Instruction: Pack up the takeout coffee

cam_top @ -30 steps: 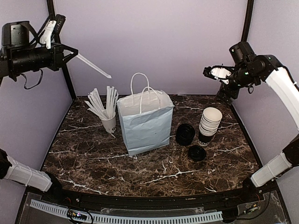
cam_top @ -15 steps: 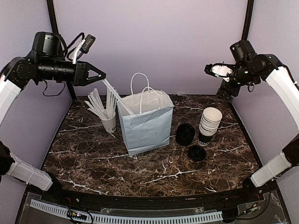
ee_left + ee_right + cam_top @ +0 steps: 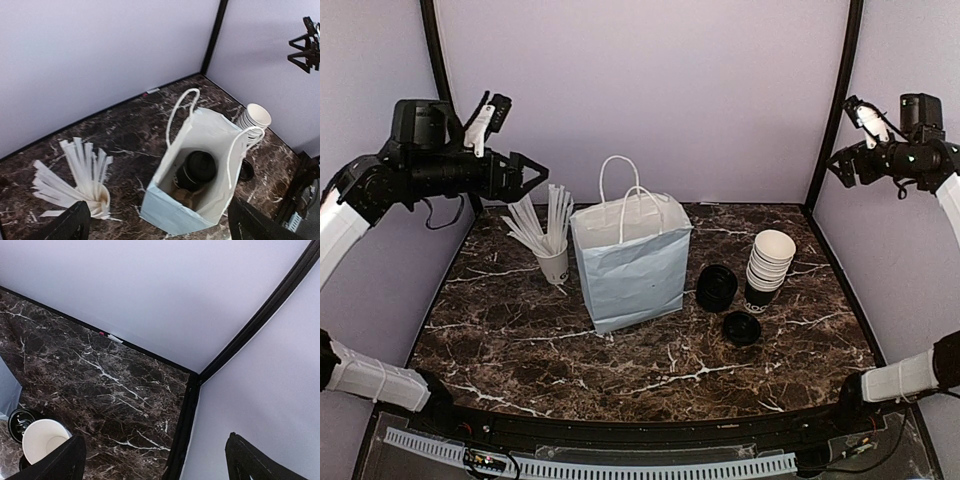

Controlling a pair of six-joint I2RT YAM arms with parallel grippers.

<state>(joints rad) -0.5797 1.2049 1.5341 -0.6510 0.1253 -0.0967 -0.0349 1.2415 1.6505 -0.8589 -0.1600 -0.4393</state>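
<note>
I note the takeout coffee point(image 3: 198, 167) inside the paper bag point(image 3: 167, 216). Up high, the left gripper point(image 3: 532, 175) has its jaws spread and empty; the right gripper point(image 3: 840, 168) is also spread wide, holding nothing.

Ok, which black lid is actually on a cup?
The one inside the paper bag, capping the takeout coffee; the other lids sit loose beside the cup stack.

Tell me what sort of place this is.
Likely a mock coffee-shop takeout counter inside a robot test booth: a handled paper bag, a stack of paper cups and wrapped straws on a marble-look table, plain walls around.
</note>
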